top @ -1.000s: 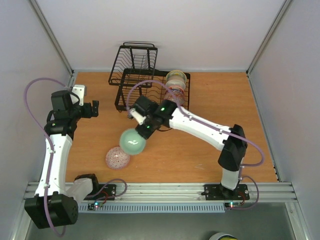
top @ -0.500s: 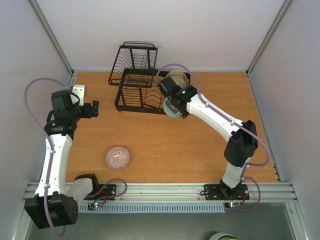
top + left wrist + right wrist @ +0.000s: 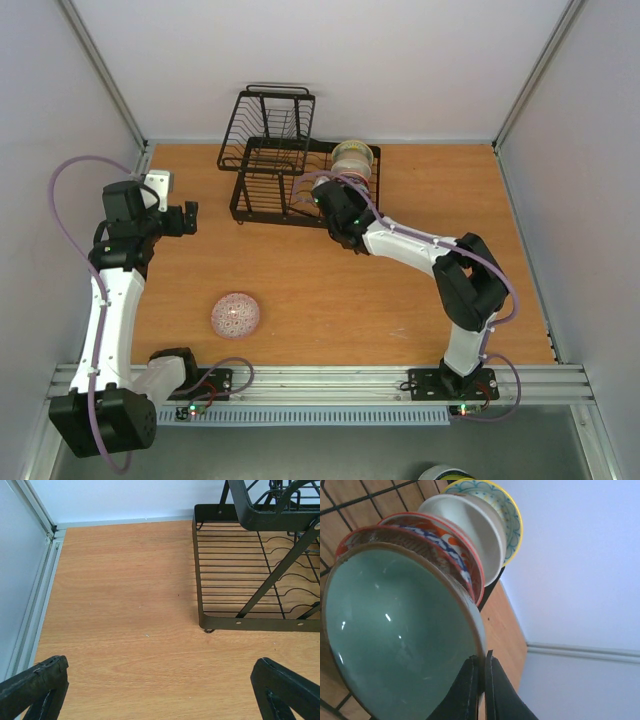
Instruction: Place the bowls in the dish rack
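Five of six bowls in the rack (image 3: 268, 172), on edge at its right end: mint bowl (image 3: 395, 635) in front, red-and-white bowl (image 3: 454, 541) behind it, then a red-orange bowl and a white bowl, yellow-and-teal bowl (image 3: 509, 511) at the back. Rims crowded together in the wrist view, so possibly miscounted.

Narrow pinch of the right claw (image 3: 481, 660) on the mint bowl's rim, one finger on each side of the edge. From above, low over the rack's front right, just beside the other four bowls. Wide spread at the left claw (image 3: 186, 218), holding nothing, hanging over the table (image 3: 330, 300) to the left of the rack, well apart from every bowl. Upside down on the table, near the front and well apart from the rack: the pink bowl (image 3: 236, 315).

Step in hand, by the look of it: seating the mint bowl in its slot. Cannot tell whether settled between the tines or hanging in the grip.

Next move calls for a check that it leans on the red-and-white bowl or the tines, then opening and drawing back along the rim's line, so as not to tip the row. After that, only the pink bowl to fetch. Dome up, so likely needs a pinch at the lip against the table, and a free slot in front of the mint bowl.
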Robot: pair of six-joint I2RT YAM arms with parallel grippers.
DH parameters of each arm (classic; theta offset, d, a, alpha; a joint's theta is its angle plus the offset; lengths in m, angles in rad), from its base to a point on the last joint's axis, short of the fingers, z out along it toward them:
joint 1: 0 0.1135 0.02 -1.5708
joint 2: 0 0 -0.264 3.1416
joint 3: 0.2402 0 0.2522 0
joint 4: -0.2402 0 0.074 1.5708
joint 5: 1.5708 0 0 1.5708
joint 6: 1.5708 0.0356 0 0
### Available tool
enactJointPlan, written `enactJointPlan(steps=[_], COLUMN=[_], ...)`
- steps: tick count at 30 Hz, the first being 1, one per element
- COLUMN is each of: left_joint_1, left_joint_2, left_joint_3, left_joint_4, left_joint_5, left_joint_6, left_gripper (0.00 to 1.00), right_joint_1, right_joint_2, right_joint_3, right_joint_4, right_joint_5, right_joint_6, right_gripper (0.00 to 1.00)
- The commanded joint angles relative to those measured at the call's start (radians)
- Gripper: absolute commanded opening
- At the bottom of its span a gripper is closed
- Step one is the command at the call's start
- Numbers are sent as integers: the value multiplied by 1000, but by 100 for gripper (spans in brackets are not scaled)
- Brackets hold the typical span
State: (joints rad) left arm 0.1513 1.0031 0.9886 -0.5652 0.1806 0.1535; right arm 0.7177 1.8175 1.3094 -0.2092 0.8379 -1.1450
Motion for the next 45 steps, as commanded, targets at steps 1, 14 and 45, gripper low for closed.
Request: enactJointPlan(steps=[1, 14, 45], left_joint_1=[7, 7, 7], left_joint_2=[-1, -4, -19], left_joint_3=[25, 22, 27], left_joint_4=[20, 22, 18], left_joint_5=[16, 10, 13], left_joint_6=[-2, 0, 0], left_gripper=[99, 99, 99], right_joint_1=[4, 19, 15], right_joint_2=[-48, -22, -50], right_joint_3=[-96, -246, -269], right_joint_4=[459, 718, 314], right_joint_5=[72, 6, -83], right_joint_6=[-277, -435, -163], right_gripper=[1, 1, 16])
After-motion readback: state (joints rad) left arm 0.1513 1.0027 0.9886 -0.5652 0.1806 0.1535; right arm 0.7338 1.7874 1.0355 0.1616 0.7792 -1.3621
